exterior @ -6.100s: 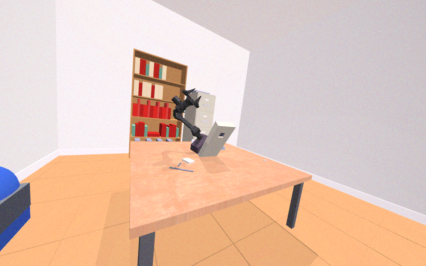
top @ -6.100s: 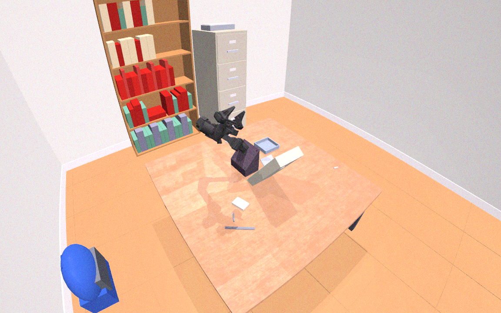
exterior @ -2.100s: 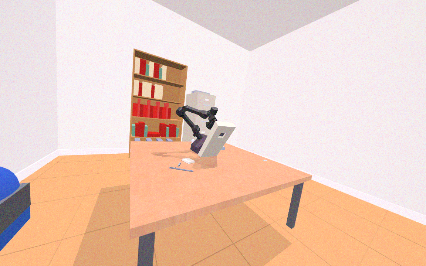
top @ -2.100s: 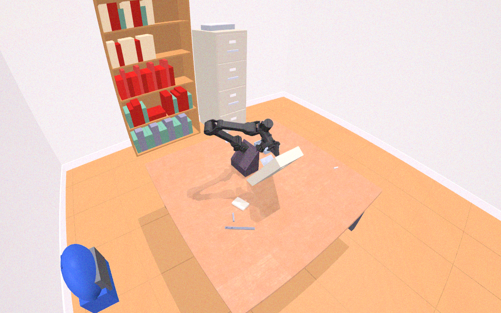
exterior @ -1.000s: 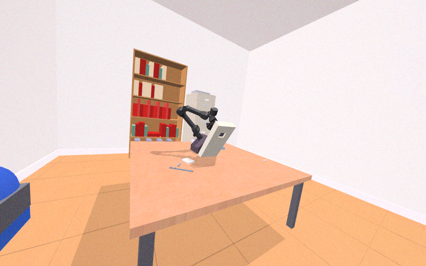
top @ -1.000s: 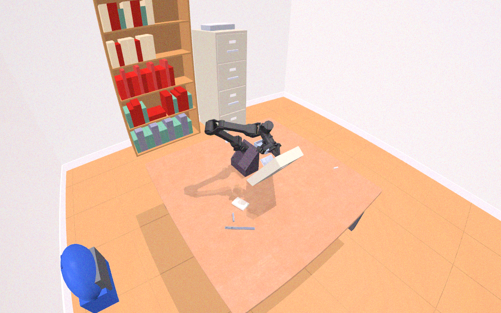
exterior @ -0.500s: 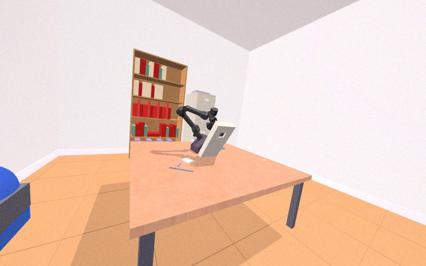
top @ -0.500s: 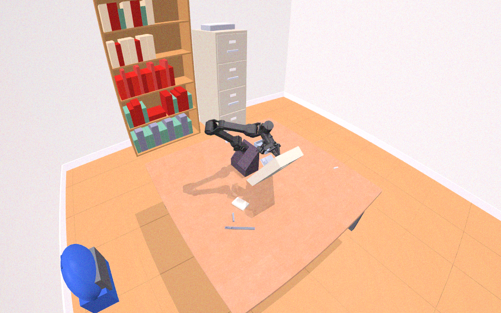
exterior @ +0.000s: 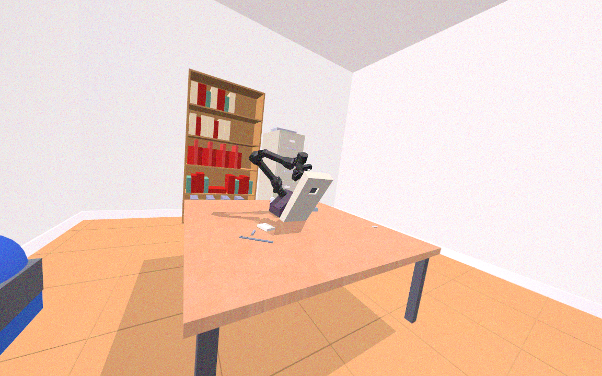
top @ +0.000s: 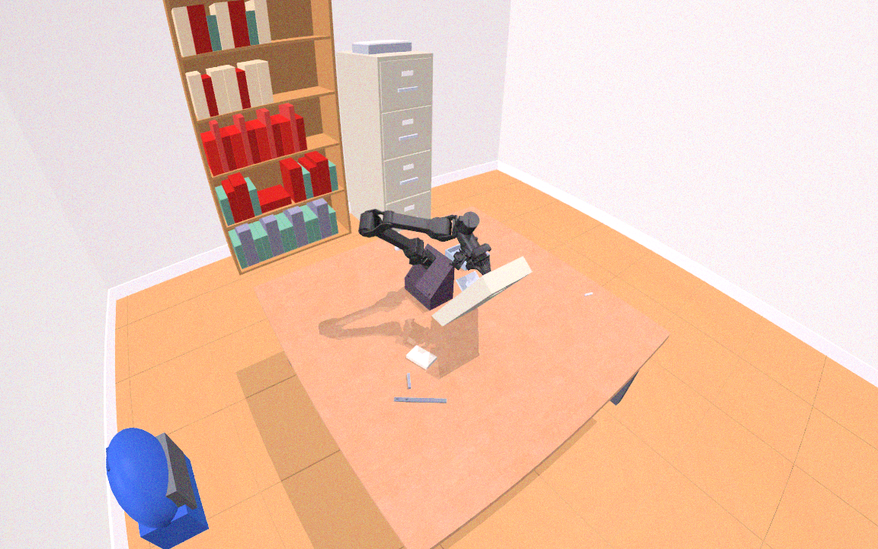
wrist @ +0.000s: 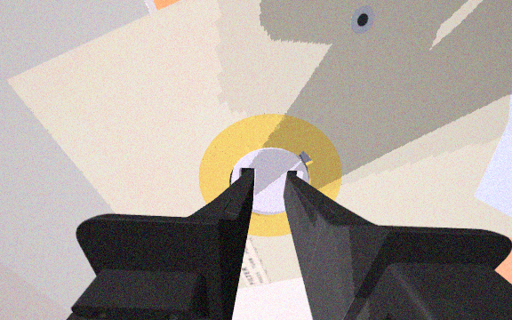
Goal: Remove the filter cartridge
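Observation:
The round pale cartridge sits inside the yellow ring on the sloping cream service panel. My gripper is at its face, with the two black fingertips in the two slots, shut on the cartridge. A thin dark gap shows along the cartridge's left edge; whether it still sits flush I cannot tell. A small grey tab shows at its upper right edge. The blue-grey tray is behind the arm, mostly hidden; its floor is hidden too.
The dark arm base stands close beside the panel. A pale sheet lies between panel and tray. A white block and a thin grey bar lie on the table behind the panel. A screw shows on the panel face.

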Robot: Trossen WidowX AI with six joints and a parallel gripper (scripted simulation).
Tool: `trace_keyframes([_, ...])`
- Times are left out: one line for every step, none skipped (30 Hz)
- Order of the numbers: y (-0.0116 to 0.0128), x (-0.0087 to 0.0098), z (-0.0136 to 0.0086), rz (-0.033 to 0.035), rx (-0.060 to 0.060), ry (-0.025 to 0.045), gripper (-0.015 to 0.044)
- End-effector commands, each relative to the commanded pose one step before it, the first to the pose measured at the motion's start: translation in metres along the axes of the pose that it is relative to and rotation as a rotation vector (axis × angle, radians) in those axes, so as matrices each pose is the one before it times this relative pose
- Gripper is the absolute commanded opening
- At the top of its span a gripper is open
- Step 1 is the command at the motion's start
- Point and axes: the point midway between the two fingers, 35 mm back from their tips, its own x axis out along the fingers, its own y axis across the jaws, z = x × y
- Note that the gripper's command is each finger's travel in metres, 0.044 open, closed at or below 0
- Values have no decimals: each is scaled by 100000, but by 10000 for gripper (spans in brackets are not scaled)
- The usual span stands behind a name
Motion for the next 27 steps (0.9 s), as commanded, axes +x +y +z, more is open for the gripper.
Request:
trace_keyframes([-12,383,88,-624,-12507,422,0])
trace_keyframes([0,2,0,0,-3483,1,0])
trace_keyframes([0,2,0,0,-3483,1,0])
trace_keyframes([0,2,0,0,-3483,1,0])
trace_keyframes([0,1,0,0,-3486,0,0])
trace_keyframes([0,1,0,0,-3486,0,0])
trace_keyframes([0,1,0,0,-3486,0,0])
trace_keyframes([0,1,0,0,-3488,0,0])
trace_keyframes([0,1,0,0,-3488,0,0])
trace_keyframes([0,1,0,0,-3488,0,0])
trace_keyframes([0,0,0,0,-3489,0,0])
trace_keyframes([0,0,0,0,-3489,0,0])
trace_keyframes([0,0,0,0,-3489,0,0])
trace_keyframes([0,0,0,0,-3489,0,0])
trace_keyframes([0,0,0,0,-3489,0,0])
trace_keyframes([0,0,0,0,-3489,0,0])
trace_keyframes([0,-1,0,0,-3490,0,0])
trace_keyframes([0,-1,0,0,-3490,0,0])
trace_keyframes([0,-1,0,0,-3490,0,0])
trace_keyframes([0,-1,0,0,-3490,0,0])
trace_keyframes([0,-1,0,0,-3490,0,0])
trace_keyframes([0,-1,0,0,-3490,0,0])
trace_keyframes([0,-1,0,0,-3383,0,0])
trace_keyframes([0,-1,0,0,-3383,0,0])
trace_keyframes([0,-1,0,0,-3378,0,0])
trace_keyframes([0,6,0,0,561,0,0])
trace_keyframes([-1,18,1,1,1684,-1,0])
